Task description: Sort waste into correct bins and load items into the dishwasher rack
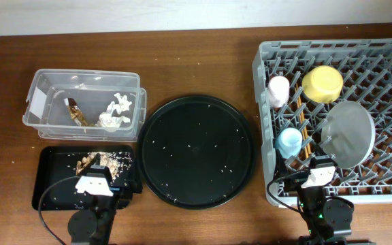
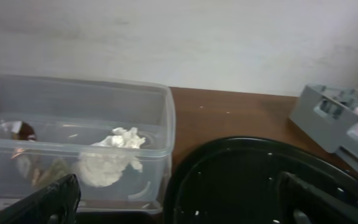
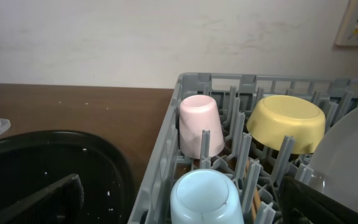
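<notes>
The grey dishwasher rack (image 1: 386, 51) holds the pink cup (image 1: 278, 90), blue cup (image 1: 290, 141), yellow bowl (image 1: 322, 83), grey plate (image 1: 348, 133) and chopsticks (image 1: 305, 133). The clear tub (image 1: 39, 85) holds white tissue (image 1: 116, 112) and a brown wrapper (image 1: 74, 111). The shallow black tray (image 1: 50, 177) holds tan scraps (image 1: 104, 162). My left gripper (image 2: 179, 208) is open and empty, near the tray's back. My right gripper (image 3: 185, 205) is open and empty at the rack's front left corner, just in front of the upside-down blue cup (image 3: 205, 198).
The large round black tray (image 1: 199, 150) with white crumbs lies between the bins and the rack. It also shows in the left wrist view (image 2: 260, 180) and the right wrist view (image 3: 48, 162). Brown table runs along the back.
</notes>
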Robot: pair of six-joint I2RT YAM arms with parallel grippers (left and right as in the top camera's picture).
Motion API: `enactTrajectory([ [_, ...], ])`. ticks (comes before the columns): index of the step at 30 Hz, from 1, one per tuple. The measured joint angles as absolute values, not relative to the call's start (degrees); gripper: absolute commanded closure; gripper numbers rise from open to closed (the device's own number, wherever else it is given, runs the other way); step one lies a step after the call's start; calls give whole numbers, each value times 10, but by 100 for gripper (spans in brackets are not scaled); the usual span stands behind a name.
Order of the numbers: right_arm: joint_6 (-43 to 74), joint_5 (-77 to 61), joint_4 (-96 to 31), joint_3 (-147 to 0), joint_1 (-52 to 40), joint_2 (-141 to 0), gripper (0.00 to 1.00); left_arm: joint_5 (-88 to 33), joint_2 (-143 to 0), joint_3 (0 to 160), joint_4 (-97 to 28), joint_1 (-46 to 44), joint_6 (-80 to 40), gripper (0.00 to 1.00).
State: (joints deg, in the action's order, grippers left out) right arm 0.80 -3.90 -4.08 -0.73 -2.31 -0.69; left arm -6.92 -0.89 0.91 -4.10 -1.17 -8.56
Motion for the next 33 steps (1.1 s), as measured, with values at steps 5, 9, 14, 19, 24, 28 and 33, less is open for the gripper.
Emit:
enactTrajectory([
  [5,8,-39,-41,-7,-23,-7,2,-48,-9,9,-43,-12,-58,0],
  [9,8,-39,-41,-7,-23,-7,2,-41,-9,9,-44,-12,-40,0],
  [14,8,-39,-41,-7,-23,-7,2,-31,-9,9,-45,-12,-28,0],
  [19,8,-39,-41,-7,-23,-7,2,-25,-9,9,-46,-12,-26,0],
  [24,8,-39,-41,-7,-23,-7,2,-10,-9,9,-47,-12,-26,0],
  [28,8,-39,-41,-7,-23,-7,2,-4,-9,9,-47,-12,-26,0],
  [33,8,-39,-41,-7,-23,-7,2,0,-9,9,-47,-10,-26,0],
])
